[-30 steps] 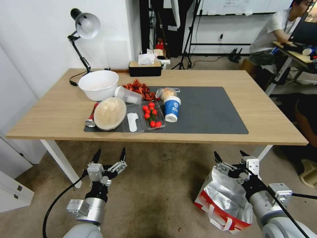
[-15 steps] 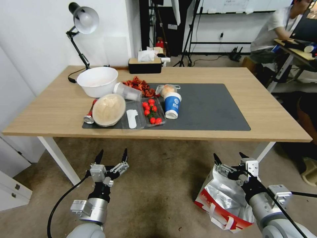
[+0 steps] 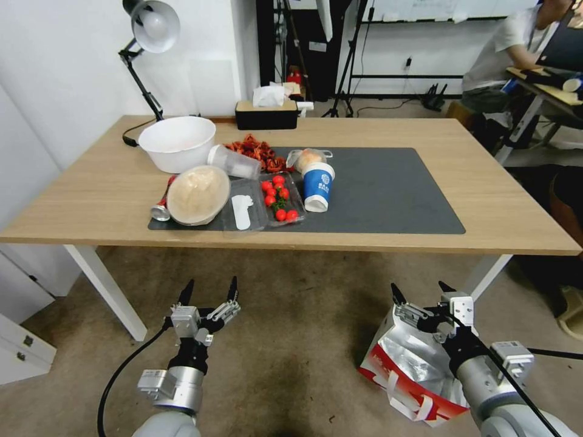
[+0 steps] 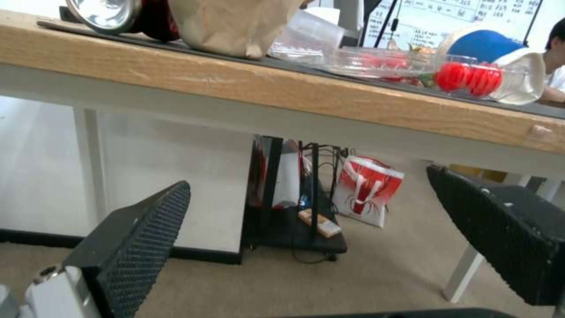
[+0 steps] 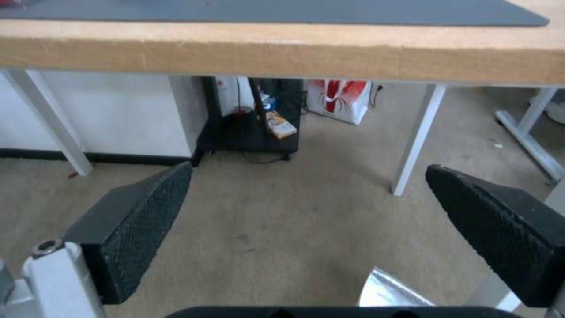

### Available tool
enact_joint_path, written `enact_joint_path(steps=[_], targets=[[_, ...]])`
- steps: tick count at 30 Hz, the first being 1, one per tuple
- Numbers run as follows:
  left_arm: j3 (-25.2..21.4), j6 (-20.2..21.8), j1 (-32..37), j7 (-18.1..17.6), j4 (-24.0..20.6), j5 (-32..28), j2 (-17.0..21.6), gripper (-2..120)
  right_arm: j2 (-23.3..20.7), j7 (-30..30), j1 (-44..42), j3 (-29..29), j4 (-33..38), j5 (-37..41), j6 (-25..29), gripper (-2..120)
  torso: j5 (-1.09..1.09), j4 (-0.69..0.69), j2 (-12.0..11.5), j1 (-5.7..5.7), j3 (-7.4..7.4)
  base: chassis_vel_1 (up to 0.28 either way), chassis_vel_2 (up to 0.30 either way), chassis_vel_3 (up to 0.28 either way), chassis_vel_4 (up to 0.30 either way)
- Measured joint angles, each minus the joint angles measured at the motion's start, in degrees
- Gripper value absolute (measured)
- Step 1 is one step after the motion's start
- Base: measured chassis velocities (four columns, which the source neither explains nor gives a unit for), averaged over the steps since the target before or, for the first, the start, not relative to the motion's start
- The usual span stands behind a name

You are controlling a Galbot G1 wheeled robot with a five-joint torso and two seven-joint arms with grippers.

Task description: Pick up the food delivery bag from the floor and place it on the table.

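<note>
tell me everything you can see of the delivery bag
The delivery bag is boxy, with silver foil showing at its open top, a red band low on its white paper side and white strap handles hanging at its near end. It sits on the carpet, leaning, in front of the table's right end. The open right gripper hovers over its top, not gripping it.

The right gripper (image 5: 306, 229) hangs with its two black ribbed fingers (image 5: 132, 225) spread wide — one at lower left of the frame, one at lower right. Between them lies bare beige carpet (image 5: 282, 221). A silver foil corner of the food delivery bag (image 5: 391, 292) pokes up at the bottom edge, right of centre. Across the top runs the worktop (image 5: 282, 53), its wood edge facing the camera, with the dark grey mat (image 5: 276, 9) above. Beneath it, white legs (image 5: 419, 137) — and, far back, a small white-and-red bag (image 5: 340, 99) beside a black stand (image 5: 253, 128).
</note>
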Motion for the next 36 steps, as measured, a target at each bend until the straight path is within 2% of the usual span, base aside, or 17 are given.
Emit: enact_joint_path(steps=[9, 11, 36], targets=[[0.01, -0.44, -0.16, 0.32, 0.33, 0.06, 0.12, 100, 0.24, -0.16, -0.12, 0.18, -0.16, -0.33, -0.16, 100, 0.0, 0.0, -2.16, -0.95, -1.23, 0.0, 0.0, 0.0, 0.0], [-0.03, -0.86, -0.25, 0.49, 0.63, 0.12, 0.21, 100, 0.23, -0.12, -0.02, 0.48, -0.25, -0.33, -0.45, 100, 0.0, 0.0, -3.66, -1.57, -2.1, 0.0, 0.0, 0.0, 0.0], [0.31, -1.4, -1.12, 0.84, 1.62, 0.18, 0.63, 100, 0.72, 0.11, 0.24, 0.64, -0.47, -0.78, -0.83, 100, 0.0, 0.0, -9.57, -3.97, -5.62, 0.0, 0.0, 0.0, 0.0]])
